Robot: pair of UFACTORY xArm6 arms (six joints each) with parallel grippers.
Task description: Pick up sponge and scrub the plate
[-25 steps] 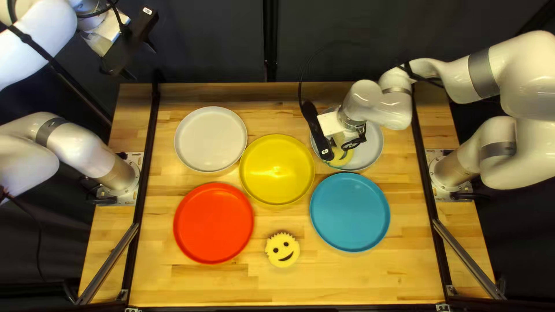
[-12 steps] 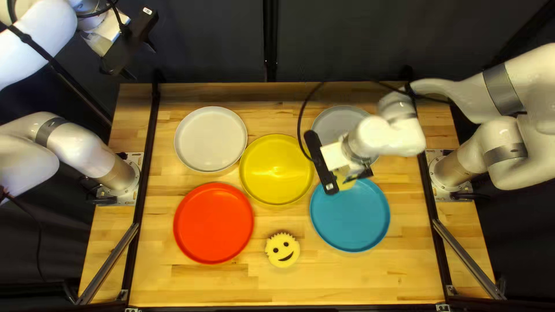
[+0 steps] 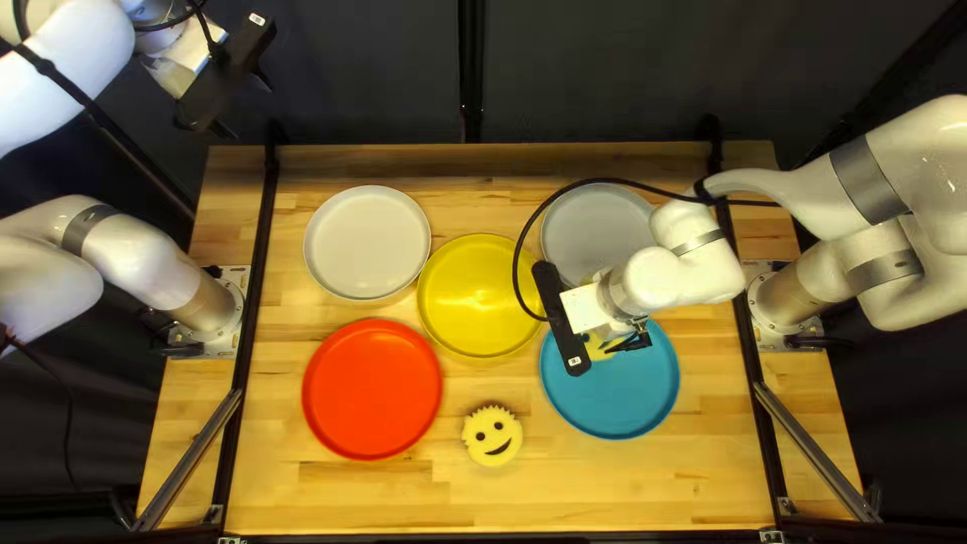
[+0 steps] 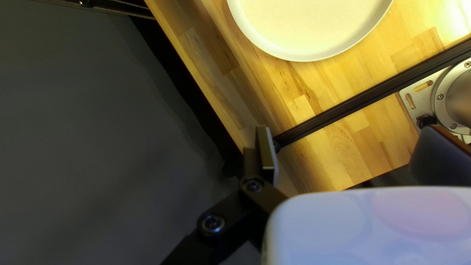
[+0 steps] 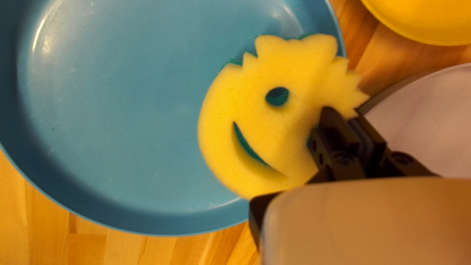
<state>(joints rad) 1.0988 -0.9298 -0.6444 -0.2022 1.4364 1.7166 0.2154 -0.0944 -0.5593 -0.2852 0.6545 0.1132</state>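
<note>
In the top left view my right gripper [image 3: 623,341] is over the far part of the blue plate [image 3: 614,398], the yellow sponge [image 3: 598,351] under it. The right wrist view shows the smiley sponge [image 5: 255,98], green below, gripped at one edge by my right gripper [image 5: 346,125]. It overlaps the rim of the blue plate [image 5: 122,113]; whether they touch, I cannot tell. My left gripper [image 3: 245,106] is raised beyond the table's far left corner, open and empty; in the left wrist view the left gripper [image 4: 346,147] has its fingers wide apart.
A second smiley sponge [image 3: 493,435] lies near the table's front. Red [image 3: 373,389], yellow [image 3: 482,295] and pale [image 3: 368,243] plates stand to its left and beyond it. The grey plate [image 3: 594,230] is just beyond the blue one, partly under my right arm.
My right gripper has carried its sponge from the grey plate toward the near edge, over the blue plate. The left arm and the other sponge have stayed still.
</note>
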